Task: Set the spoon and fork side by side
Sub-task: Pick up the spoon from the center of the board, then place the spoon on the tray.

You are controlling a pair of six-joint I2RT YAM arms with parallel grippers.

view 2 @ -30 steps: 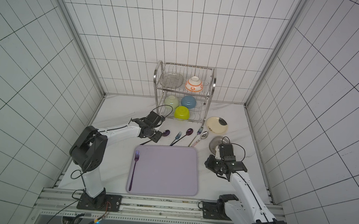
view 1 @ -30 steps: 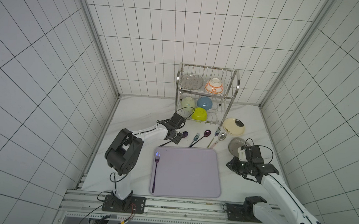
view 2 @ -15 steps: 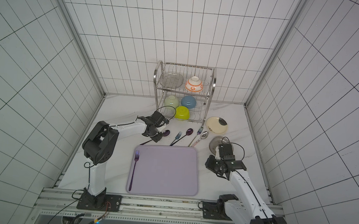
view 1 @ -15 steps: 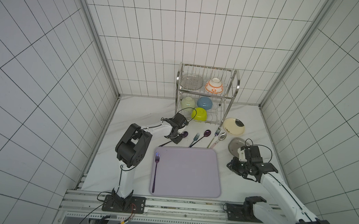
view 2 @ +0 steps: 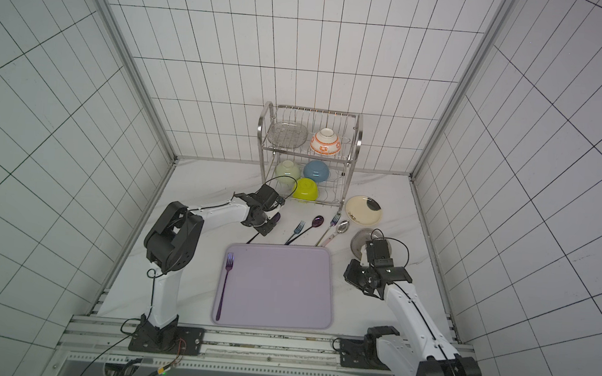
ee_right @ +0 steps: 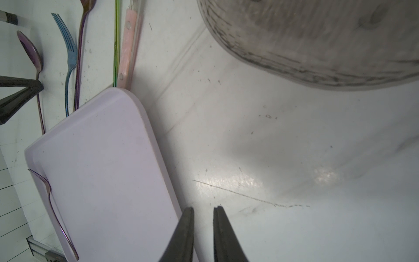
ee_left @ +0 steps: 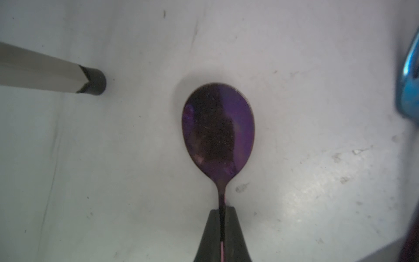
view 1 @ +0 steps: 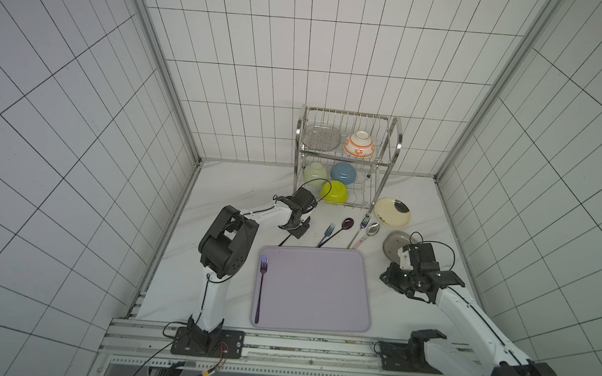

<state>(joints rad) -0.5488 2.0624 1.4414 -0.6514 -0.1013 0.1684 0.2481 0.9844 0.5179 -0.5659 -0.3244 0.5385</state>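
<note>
No legible text, labels, brands or numbers anywhere, tiny marks on cream plate (view 1: 386, 206) unreadable

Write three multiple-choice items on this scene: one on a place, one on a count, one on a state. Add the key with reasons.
1. Where does the purple fork lie?
A. on the tray
B. in a cup
C. on a napkin

2. How many bowls sit on the rack's lower shelf?
A. one
B. three
C. five

3. The left gripper is:
A. wide open
B. shut on nothing
C. shut on the purple spoon

Key: 1 A, it lies along the tray's edge. 2 B, pale green, blue and yellow show. 3 C, it pinches the spoon's handle.
</note>
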